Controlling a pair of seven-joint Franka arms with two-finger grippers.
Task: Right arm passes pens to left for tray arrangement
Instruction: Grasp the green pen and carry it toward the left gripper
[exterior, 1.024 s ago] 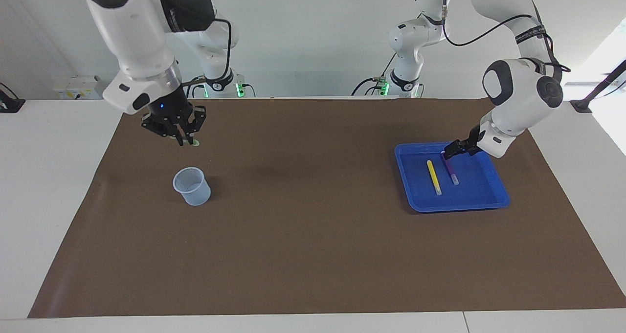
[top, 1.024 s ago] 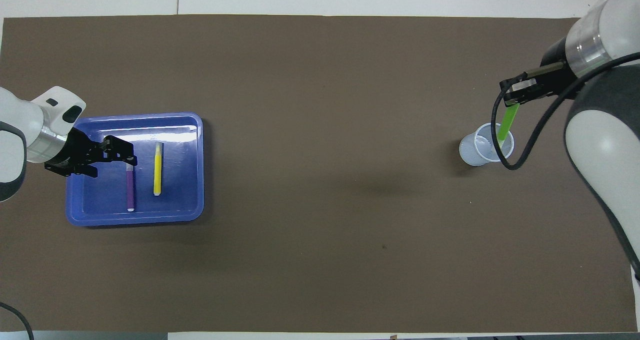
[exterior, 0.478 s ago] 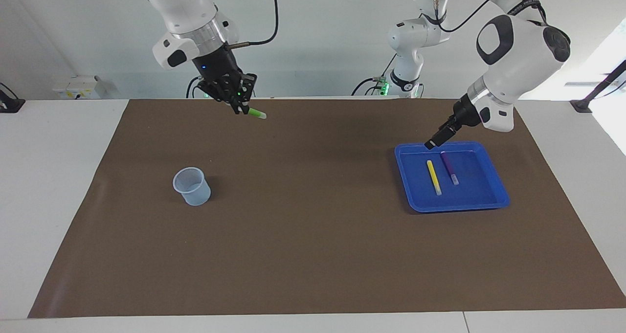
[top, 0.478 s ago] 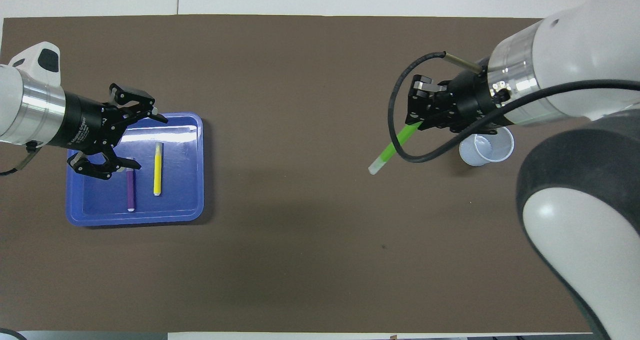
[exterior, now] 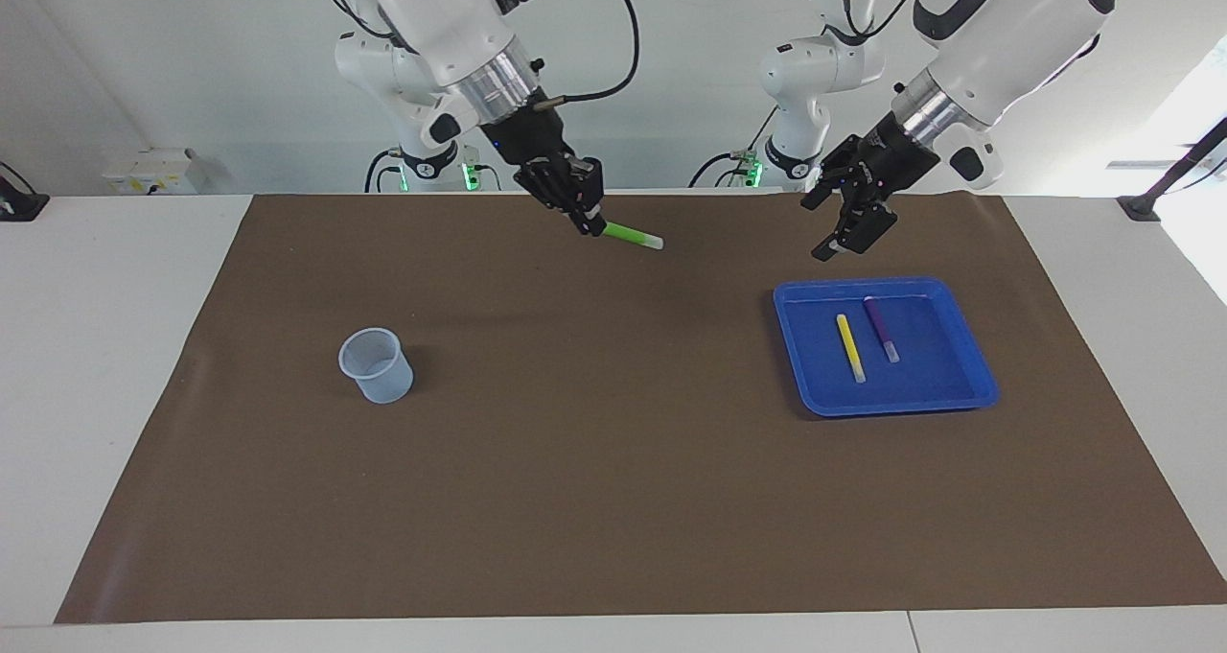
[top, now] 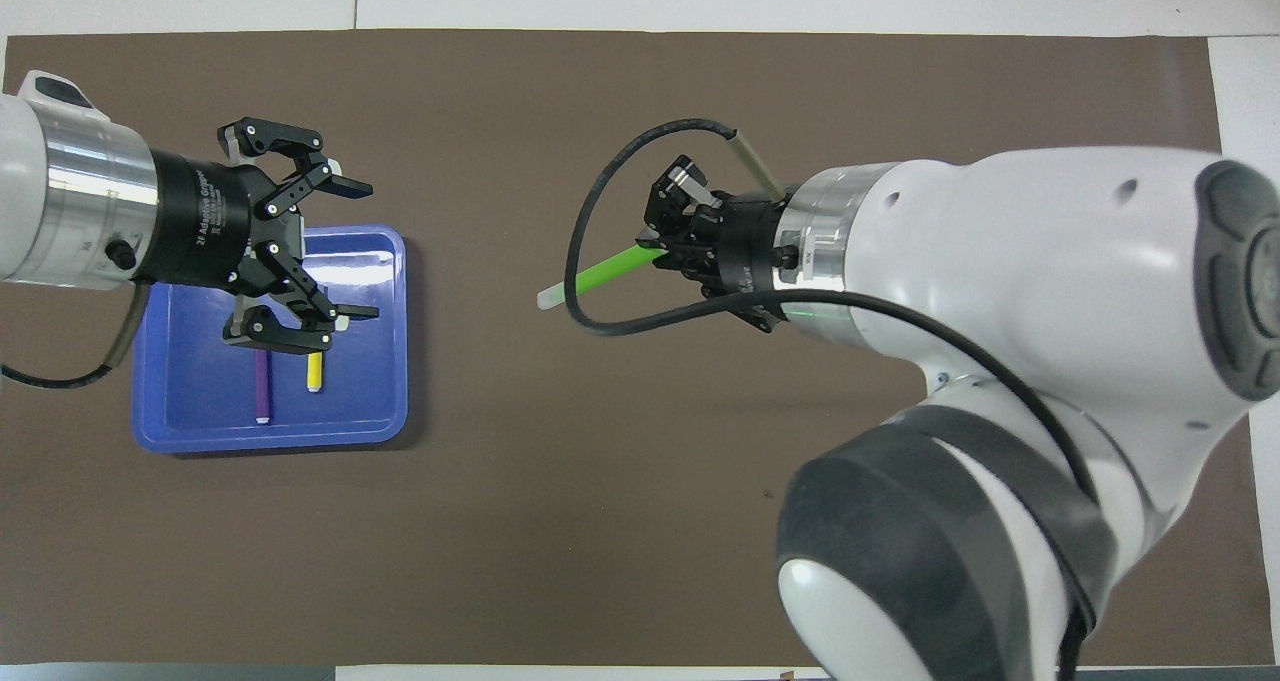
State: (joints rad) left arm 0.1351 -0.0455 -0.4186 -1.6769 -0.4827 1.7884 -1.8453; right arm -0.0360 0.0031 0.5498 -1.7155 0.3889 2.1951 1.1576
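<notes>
Since earlier: right end effector (exterior: 587, 220) carried green pen (exterior: 632, 237), clamped, from cup (exterior: 376, 365) toward mid-tabletop; left end effector (exterior: 848, 221) rose, fingers spread. Yellow pen (exterior: 849, 347), purple pen (exterior: 882, 328) lie in blue tray (exterior: 978, 377); handover, last placement left.

The right claw (top: 668, 236) clamps the green pen (top: 598, 273) over the worktop (top: 640, 521). The left claw (top: 345, 251), fingers spread, hangs over the blue tray (top: 180, 431), above the purple pen (top: 262, 391) and yellow pen (top: 314, 371).

We recorded a white table (exterior: 115, 365) topped by a brown mat (exterior: 594, 500), a plain pale wall (exterior: 671, 78), a wall socket box (exterior: 153, 172), bright daylight at one edge (exterior: 1193, 116).
</notes>
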